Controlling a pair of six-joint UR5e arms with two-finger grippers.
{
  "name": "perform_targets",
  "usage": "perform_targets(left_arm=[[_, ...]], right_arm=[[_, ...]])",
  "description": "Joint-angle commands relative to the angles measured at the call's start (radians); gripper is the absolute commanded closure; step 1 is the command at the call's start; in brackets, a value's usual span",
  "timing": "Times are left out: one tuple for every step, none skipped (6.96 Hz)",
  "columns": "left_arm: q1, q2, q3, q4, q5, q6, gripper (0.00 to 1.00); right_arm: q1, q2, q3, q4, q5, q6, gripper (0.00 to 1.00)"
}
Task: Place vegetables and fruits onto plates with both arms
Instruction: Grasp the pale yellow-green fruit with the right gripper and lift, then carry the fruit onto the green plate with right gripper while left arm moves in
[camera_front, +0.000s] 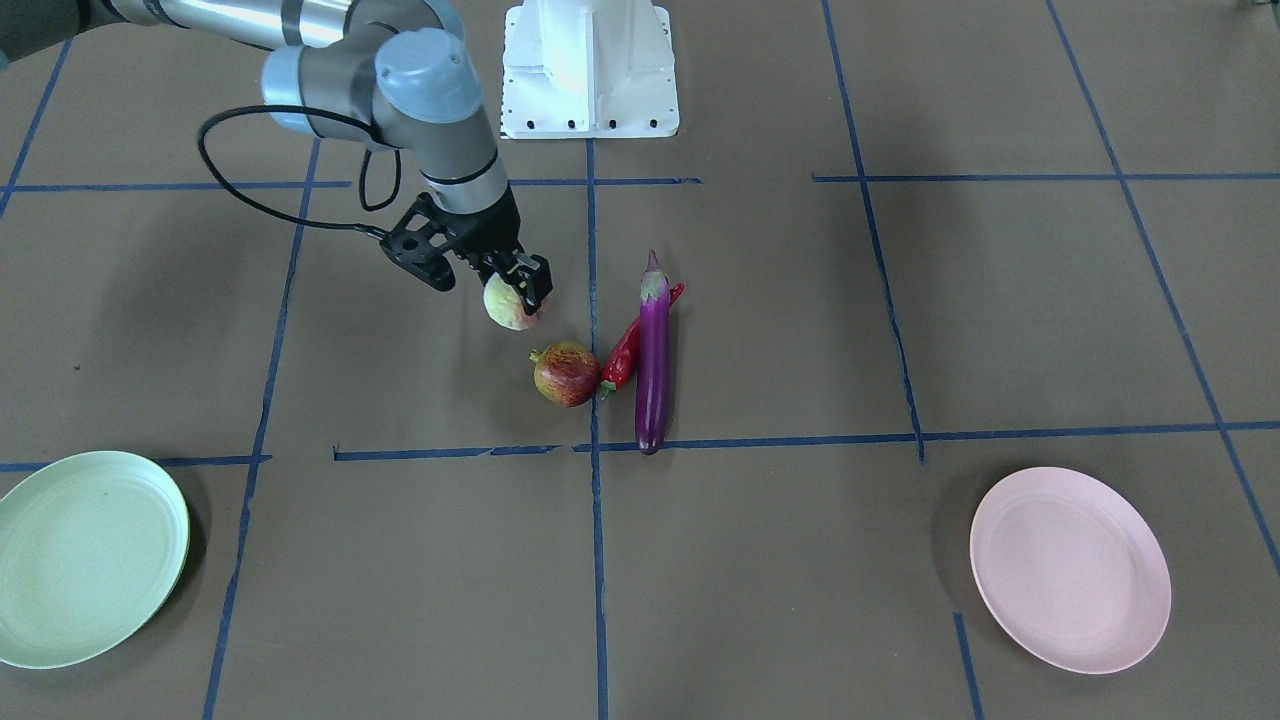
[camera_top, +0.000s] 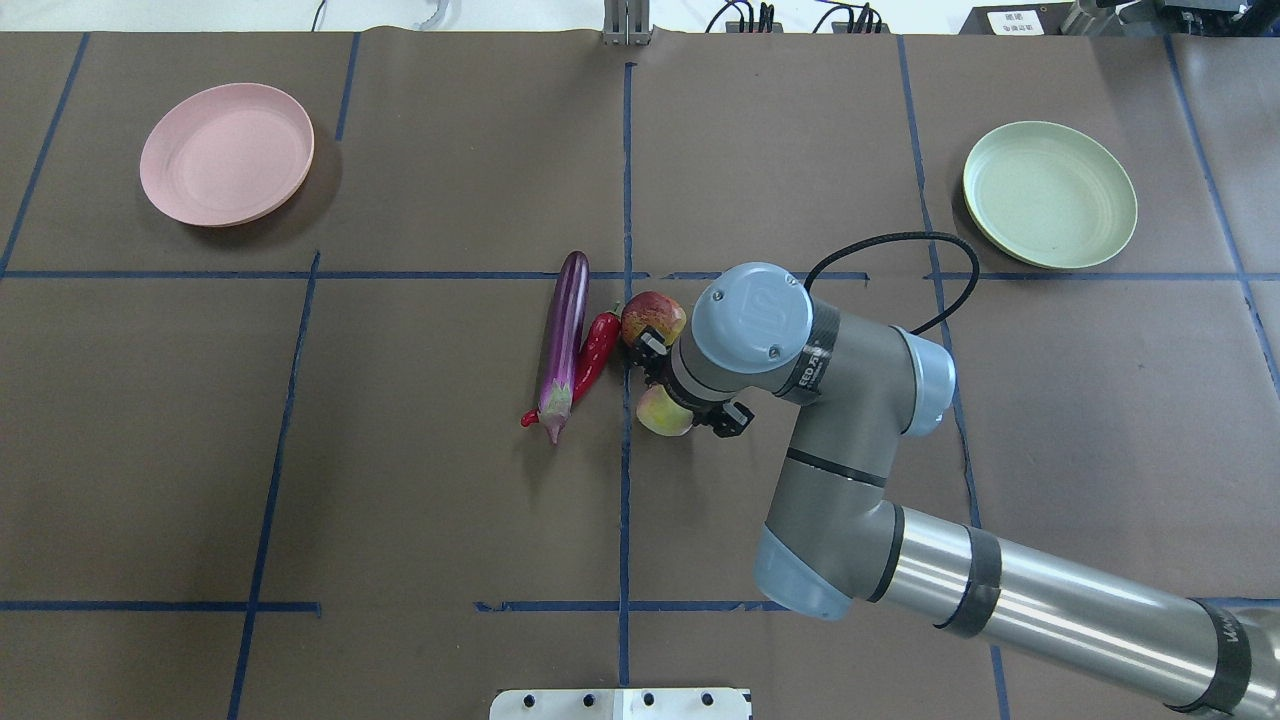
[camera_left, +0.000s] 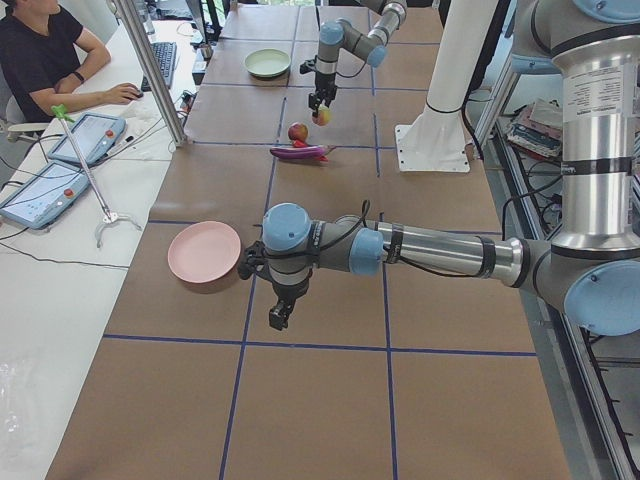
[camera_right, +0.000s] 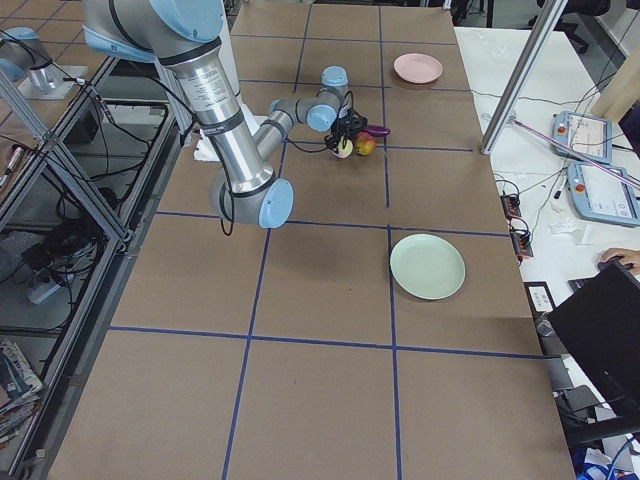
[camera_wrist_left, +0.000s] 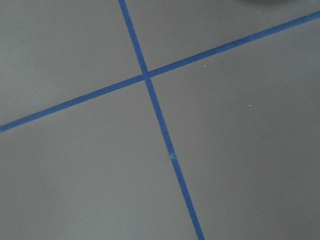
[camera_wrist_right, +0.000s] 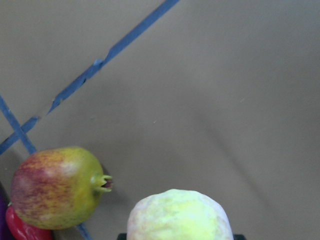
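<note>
My right gripper (camera_front: 520, 283) is shut on the pale green-yellow fruit (camera_front: 508, 306) and holds it just above the table; the fruit also shows in the right wrist view (camera_wrist_right: 180, 216). The red-yellow fruit (camera_front: 566, 374) lies beside it, touching the red chili (camera_front: 624, 355), which leans on the purple eggplant (camera_front: 652, 360). The mint green plate (camera_front: 90, 555) and the pink plate (camera_front: 1070, 570) are both empty. My left gripper (camera_left: 280, 315) hangs over bare table near the pink plate (camera_left: 205, 250); it is open.
The white robot base (camera_front: 590, 70) stands at the table's robot side. Blue tape lines (camera_wrist_left: 155, 105) cross the brown table. An operator (camera_left: 40, 60) sits at a side desk with tablets beyond the far edge.
</note>
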Motion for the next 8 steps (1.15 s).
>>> perform_targets(left_arm=[[0.135, -0.021, -0.021, -0.136, -0.046, -0.274, 0.00], [0.181, -0.052, -0.019, -0.205, -0.043, -0.416, 0.00], [0.235, -0.116, -0.024, -0.212, -0.042, -0.529, 0.00], [0.310, -0.186, -0.027, -0.212, -0.033, -0.632, 0.00], [0.399, -0.264, -0.021, -0.211, -0.024, -0.718, 0.00], [0.469, -0.359, -0.010, -0.203, 0.054, -0.828, 0.00], [0.584, -0.445, 0.005, -0.186, 0.128, -0.959, 0.00], [0.691, -0.531, 0.040, -0.179, 0.239, -1.060, 0.00]], right_arm=[[0.138, -0.114, 0.168, -0.187, 0.050, -0.286, 1.00], [0.265, -0.131, 0.127, -0.211, 0.090, -0.521, 1.00], [0.376, -0.130, 0.025, -0.200, 0.134, -0.697, 1.00], [0.468, -0.119, -0.084, -0.195, 0.139, -0.876, 1.00], [0.524, -0.107, -0.175, -0.175, 0.139, -0.987, 1.00], [0.565, -0.102, -0.314, -0.035, 0.139, -1.026, 1.00], [0.591, -0.099, -0.490, 0.148, 0.138, -1.065, 1.00], [0.598, -0.075, -0.601, 0.240, 0.136, -1.068, 0.99]])
